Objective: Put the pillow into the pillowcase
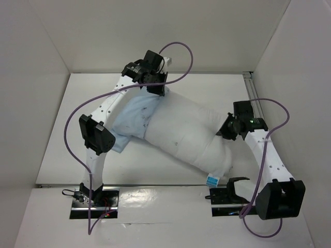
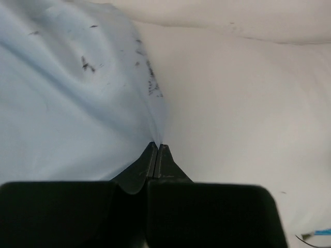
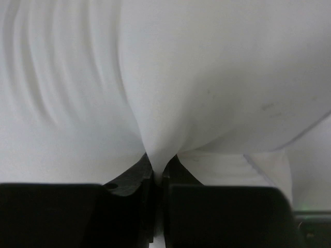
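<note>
1. Pinching the far edge of the pillowcase (image 1: 132,121), the left gripper (image 1: 155,88) has its jaws pressed flat together with thin blue cloth caught at the tips. In its wrist view the grip sits right where blue cloth meets white. I judge this is so the mouth of the sack can be drawn along the cushion.
2. The right gripper (image 1: 227,130) is clamped on the pillow (image 1: 186,137) at its right flank. Its wrist view shows white fabric puckered up between the jaws (a pinch of the cover, not the whole bulk). I read this hold as bracing or feeding the cushion against the other arm's pull.
3. The pillow lies diagonally across the middle of the table (image 1: 217,88). Its upper-left end meets the blue cloth, though I cannot tell from above whether it is inside or merely under it. Its lower-right end, with the blue-and-white tag (image 1: 212,180), is bare and sits nearest the right arm's base.
4. The pillowcase lies limp and wrinkled at that upper-left end and covers only a small share of the cushion. By my estimate most of the stuffing-in is left to do.
5. Count:
   - one pillow
   - one pillowcase
   - one tag
   - two arms
   - two grippers, each closed on cloth
   - two purple cables (image 1: 65,129)
</note>
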`<state>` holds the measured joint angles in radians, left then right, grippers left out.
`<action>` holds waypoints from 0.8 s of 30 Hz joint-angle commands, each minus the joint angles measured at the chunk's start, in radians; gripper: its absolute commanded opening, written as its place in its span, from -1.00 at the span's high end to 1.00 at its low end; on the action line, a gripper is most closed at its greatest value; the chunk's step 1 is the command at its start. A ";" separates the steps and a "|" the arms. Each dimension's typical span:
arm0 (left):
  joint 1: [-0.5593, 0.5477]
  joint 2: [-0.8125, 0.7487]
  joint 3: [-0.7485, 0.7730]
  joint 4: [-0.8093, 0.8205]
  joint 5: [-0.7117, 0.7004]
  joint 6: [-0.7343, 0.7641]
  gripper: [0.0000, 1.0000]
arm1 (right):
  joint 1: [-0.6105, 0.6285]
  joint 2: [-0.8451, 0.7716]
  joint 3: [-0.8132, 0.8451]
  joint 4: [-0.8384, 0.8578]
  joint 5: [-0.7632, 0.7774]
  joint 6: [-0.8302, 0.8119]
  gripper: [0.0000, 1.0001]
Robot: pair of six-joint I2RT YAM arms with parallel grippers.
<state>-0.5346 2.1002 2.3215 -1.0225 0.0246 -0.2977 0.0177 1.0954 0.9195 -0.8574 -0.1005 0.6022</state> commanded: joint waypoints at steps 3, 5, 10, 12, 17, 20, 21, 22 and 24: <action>-0.051 -0.011 0.030 0.099 0.292 -0.064 1.00 | 0.171 0.052 0.051 0.256 -0.047 0.071 1.00; -0.062 -0.002 0.053 0.113 0.337 -0.087 1.00 | 0.205 0.063 0.143 0.268 0.013 0.071 1.00; -0.100 -0.002 0.144 0.172 0.426 -0.156 1.00 | 0.255 0.093 0.370 0.245 0.068 0.041 1.00; -0.120 0.009 0.203 0.173 0.500 -0.194 1.00 | 0.255 0.093 0.433 0.221 0.093 0.030 1.00; -0.159 -0.032 0.167 0.255 0.531 -0.219 1.00 | 0.289 0.046 0.466 0.232 0.142 0.041 1.00; -0.137 -0.014 0.156 0.268 0.453 -0.210 1.00 | 0.317 -0.003 0.278 0.297 0.179 0.083 1.00; -0.125 0.000 0.147 0.277 0.442 -0.210 1.00 | 0.317 -0.015 0.216 0.331 0.179 0.084 1.00; -0.104 0.020 0.147 0.288 0.425 -0.210 1.00 | 0.317 -0.026 0.155 0.416 0.191 0.097 1.00; -0.079 0.094 0.147 0.288 0.481 -0.237 1.00 | 0.317 -0.035 0.013 0.475 0.240 0.107 1.00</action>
<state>-0.6193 2.1418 2.4458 -0.9081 0.3222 -0.4541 0.2981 1.0187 1.0687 -0.5571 0.1741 0.6426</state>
